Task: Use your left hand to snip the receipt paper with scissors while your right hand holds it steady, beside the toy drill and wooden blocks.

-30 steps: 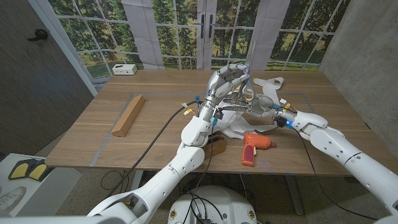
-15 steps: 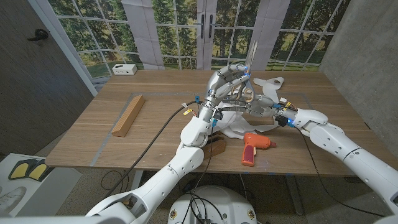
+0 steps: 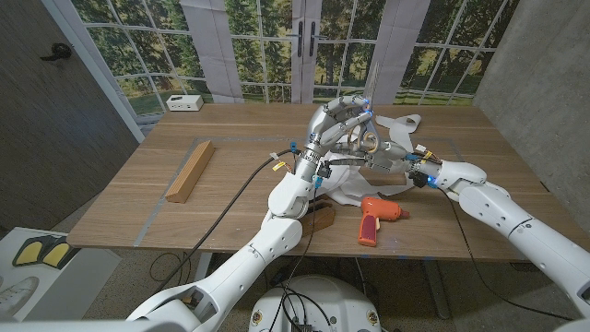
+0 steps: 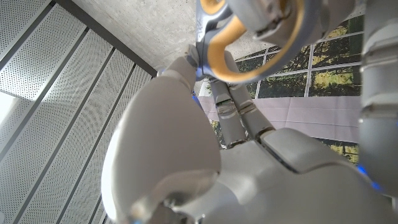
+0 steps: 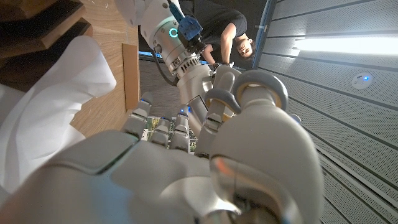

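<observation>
**Both hands meet over the paper at the far middle of the worktop**

The left hand (image 3: 339, 122) is raised above the far middle of the wooden worktop (image 3: 230, 175), its fingertips near the pivot of the scissors (image 4: 249, 37), which it grips. In the head view the blades rise thin and pale past the hand toward the windows.

The right hand (image 3: 385, 155) sits just right of the left one, close against it. Its thumb and a finger are through the scissors' yellow-lined handles, but whether they pinch the paper cannot be told from these views.

The white receipt paper (image 3: 350, 194) lies crumpled under and around both hands, with a further piece at the far right. The right wrist view shows a fold of it beside the right hand.

An orange toy drill (image 3: 376, 218) lies near the front edge, just right of a dark wooden block (image 3: 323, 219). A long wooden block (image 3: 190, 171) lies well apart on the left. A small white box (image 3: 184, 102) sits at the far left corner.

A person (image 5: 227, 31) in a dark top appears in the right wrist view.
</observation>
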You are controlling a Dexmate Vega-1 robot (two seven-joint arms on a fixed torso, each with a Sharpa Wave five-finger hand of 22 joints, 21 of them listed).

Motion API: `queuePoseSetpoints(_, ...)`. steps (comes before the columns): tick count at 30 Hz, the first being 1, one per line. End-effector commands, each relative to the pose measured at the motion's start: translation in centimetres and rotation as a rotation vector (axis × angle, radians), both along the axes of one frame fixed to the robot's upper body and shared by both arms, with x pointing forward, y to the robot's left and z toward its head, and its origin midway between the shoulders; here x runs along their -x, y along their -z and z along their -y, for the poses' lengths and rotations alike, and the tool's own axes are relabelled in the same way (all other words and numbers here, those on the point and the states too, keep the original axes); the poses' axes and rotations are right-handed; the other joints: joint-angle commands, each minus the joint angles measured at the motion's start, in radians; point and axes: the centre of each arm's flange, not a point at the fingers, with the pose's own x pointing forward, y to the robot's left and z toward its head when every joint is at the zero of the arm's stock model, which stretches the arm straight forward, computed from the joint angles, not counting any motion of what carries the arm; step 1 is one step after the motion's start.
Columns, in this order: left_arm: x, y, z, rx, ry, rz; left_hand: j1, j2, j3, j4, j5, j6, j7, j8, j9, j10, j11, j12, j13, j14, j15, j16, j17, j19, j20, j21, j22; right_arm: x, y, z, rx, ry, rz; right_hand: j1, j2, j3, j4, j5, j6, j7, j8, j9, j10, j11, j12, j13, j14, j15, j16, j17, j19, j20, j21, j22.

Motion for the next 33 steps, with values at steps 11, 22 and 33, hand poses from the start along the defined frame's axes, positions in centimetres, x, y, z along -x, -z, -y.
queuePoseSetpoints(11, -0.10, 0.65, -0.76, 0.042, -0.014, -0.037, -0.018, 0.011, -0.003, 0.005, 0.013, -0.056, -0.027, -0.036, -0.003, -0.058, -0.016, -0.003, 0.030, 0.063, -0.185, -0.012, -0.004, -0.016, -0.126, 0.005, 0.007, 0.09, 0.72, 0.54, -0.070, -0.001, -0.055, 0.047, 0.030, 0.024, -0.003, 0.048, -0.001, 0.033, 0.121, 0.141, 0.094, 0.005, -0.018, 0.007, 0.068, 0.015, 0.040, 0.011, 0.075, 0.005, 0.007, 0.002)
queuePoseSetpoints(22, 0.19, 0.64, -0.87, 0.024, -0.031, -0.036, -0.158, 0.048, -0.024, 0.041, 0.031, -0.156, -0.071, -0.109, -0.026, -0.129, -0.029, -0.112, -0.021, -0.097, -0.192, -0.033, -0.012, -0.103, -0.043, -0.029, 0.000, 0.11, 0.85, 0.79, -0.081, 0.005, -0.066, 0.046, 0.033, 0.028, -0.001, 0.065, -0.015, 0.031, 0.146, 0.176, 0.094, -0.003, -0.029, 0.007, 0.070, 0.001, 0.044, 0.013, 0.082, 0.007, 0.004, 0.002)
queuePoseSetpoints(33, 0.53, 0.93, -1.10, 0.012, -0.040, -0.007, -0.475, -0.038, -0.056, 0.072, 0.017, -0.388, -0.184, -0.228, -0.140, -0.332, 0.089, -0.167, -0.156, -0.448, -0.084, -0.063, -0.241, -0.378, 0.145, -0.201, 0.005, -0.04, 1.10, 1.22, -0.095, 0.018, -0.077, 0.042, 0.030, 0.029, 0.002, 0.075, -0.028, 0.029, 0.163, 0.202, 0.100, -0.002, -0.036, 0.007, 0.076, -0.002, 0.048, 0.014, 0.086, 0.007, 0.001, 0.002)
